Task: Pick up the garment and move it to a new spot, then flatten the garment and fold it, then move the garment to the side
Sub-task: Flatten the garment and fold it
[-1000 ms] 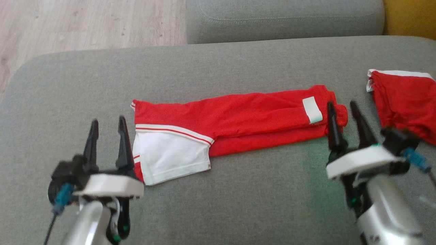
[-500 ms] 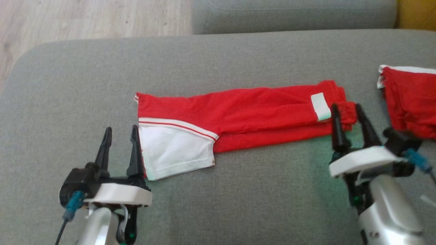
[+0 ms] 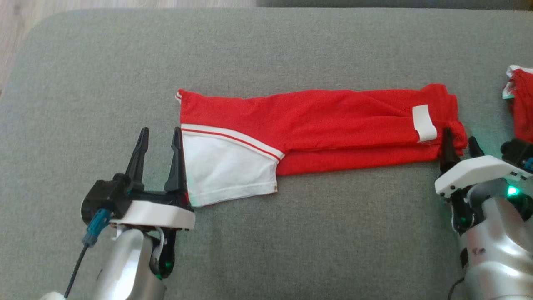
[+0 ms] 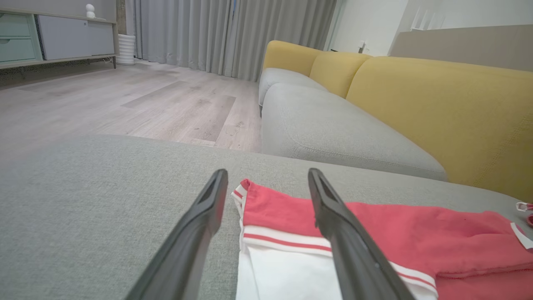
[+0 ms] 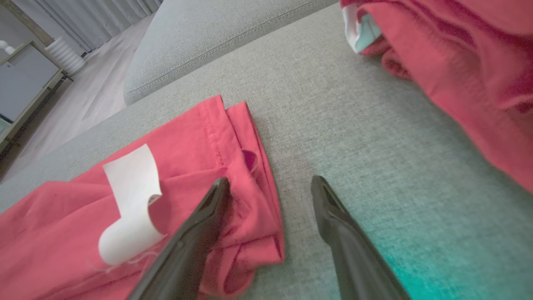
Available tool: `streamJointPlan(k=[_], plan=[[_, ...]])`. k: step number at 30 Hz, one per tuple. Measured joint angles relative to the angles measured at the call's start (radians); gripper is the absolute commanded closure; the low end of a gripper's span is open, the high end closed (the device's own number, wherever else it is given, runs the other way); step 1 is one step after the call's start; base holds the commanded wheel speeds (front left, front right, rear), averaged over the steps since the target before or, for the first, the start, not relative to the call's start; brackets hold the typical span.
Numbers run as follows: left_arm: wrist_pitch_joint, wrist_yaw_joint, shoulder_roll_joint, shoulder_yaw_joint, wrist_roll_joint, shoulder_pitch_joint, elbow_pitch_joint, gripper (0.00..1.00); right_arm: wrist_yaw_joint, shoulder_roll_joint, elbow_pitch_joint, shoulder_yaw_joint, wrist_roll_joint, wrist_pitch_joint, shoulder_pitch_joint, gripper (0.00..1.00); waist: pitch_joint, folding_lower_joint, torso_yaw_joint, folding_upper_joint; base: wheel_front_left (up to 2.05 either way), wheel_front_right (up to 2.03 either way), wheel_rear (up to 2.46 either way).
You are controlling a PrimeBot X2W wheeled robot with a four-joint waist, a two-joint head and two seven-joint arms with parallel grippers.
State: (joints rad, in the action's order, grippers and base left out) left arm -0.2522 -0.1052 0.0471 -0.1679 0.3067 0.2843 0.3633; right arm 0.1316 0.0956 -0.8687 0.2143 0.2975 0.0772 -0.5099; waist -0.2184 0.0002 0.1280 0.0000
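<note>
Left gripper [image 3: 160,132], open, had edged to the sleeve end of the folded red shirt [image 3: 325,121]; my right gripper [image 3: 460,137], open too, reached its hem; grasp likely next.

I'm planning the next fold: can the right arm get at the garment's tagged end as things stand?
Probably yes. The right end effector stands open at that end of the garment, one finger over the red hem beside the white tag, with the hem's edge between the fingers.
</note>
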Motion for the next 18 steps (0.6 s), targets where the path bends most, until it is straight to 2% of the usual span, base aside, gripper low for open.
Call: streamJointPlan(k=[5, 6, 7, 8, 18], plan=[[0.0, -0.002, -0.001, 0.0, 0.0, 0.009, 0.008, 0.0, 0.0, 0.0, -0.067, 0.004, 0.007, -0.015, -0.055, 0.0, -0.016, -0.0001, 0.014, 0.0, 0.0, 0.0, 0.0], [0.0, -0.002, -0.001, 0.0, 0.0, 0.011, 0.008, 0.0, 0.0, 0.0, -0.072, -0.007, 0.012, -0.015, -0.06, 0.13, -0.016, -0.0001, 0.014, 0.0, 0.0, 0.0, 0.0], [0.0, -0.002, -0.002, 0.0, 0.0, 0.015, 0.009, 0.0, 0.0, 0.0, -0.078, -0.016, 0.013, -0.015, -0.062, 0.62, -0.015, -0.0001, 0.013, 0.0, 0.0, 0.0, 0.0], [0.0, -0.002, -0.002, 0.001, 0.0, 0.019, 0.01, 0.0, 0.0, 0.0, -0.084, -0.021, 0.016, -0.014, -0.063, 1.0, -0.014, -0.0002, 0.012, 0.0, 0.0, 0.0, 0.0], [0.0, -0.002, -0.004, 0.001, 0.009, 0.018, 0.018, 0.0, 0.0, 0.019, -0.115, -0.077, 0.047, 0.051, -0.059, 1.0, 0.021, -0.0002, -0.012, 0.0, 0.0, 0.0, 0.0]])
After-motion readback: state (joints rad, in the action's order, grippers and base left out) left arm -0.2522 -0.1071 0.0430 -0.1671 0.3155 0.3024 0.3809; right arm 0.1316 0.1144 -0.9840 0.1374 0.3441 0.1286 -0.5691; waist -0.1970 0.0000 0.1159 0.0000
